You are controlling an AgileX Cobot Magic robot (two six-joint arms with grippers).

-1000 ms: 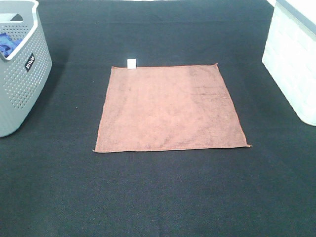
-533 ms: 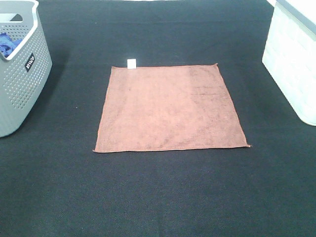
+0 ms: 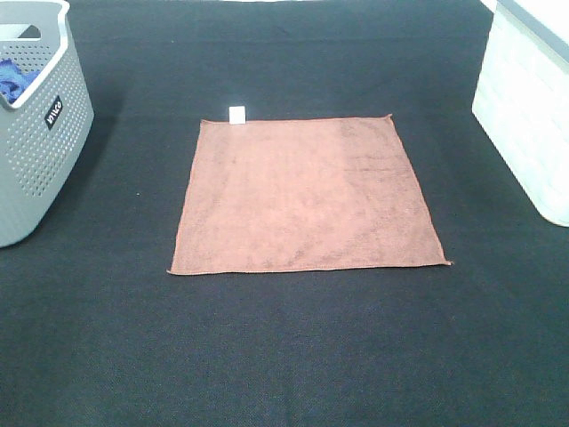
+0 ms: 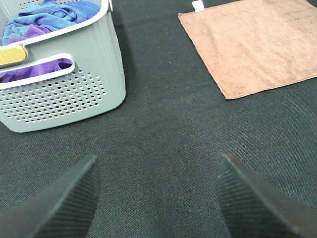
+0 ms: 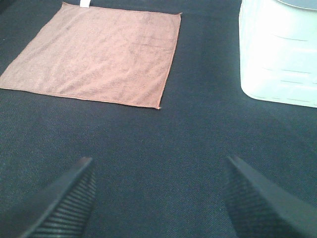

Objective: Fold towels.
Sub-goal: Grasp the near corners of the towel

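A terracotta towel [image 3: 307, 194] lies flat and unfolded on the black table, its small white tag [image 3: 237, 114] at the far left corner. It also shows in the left wrist view [image 4: 255, 44] and the right wrist view [image 5: 99, 52]. Neither gripper shows in the exterior high view. My left gripper [image 4: 156, 198] is open and empty, above bare table between the grey basket and the towel's near left corner. My right gripper [image 5: 158, 198] is open and empty, above bare table short of the towel's near right corner.
A grey perforated basket [image 3: 40, 133] holding blue and purple cloths [image 4: 44, 17] stands at the left edge. A white basket [image 3: 529, 107] stands at the right edge and shows in the right wrist view [image 5: 280, 54]. Black table cloth [image 3: 284, 356] surrounds the towel.
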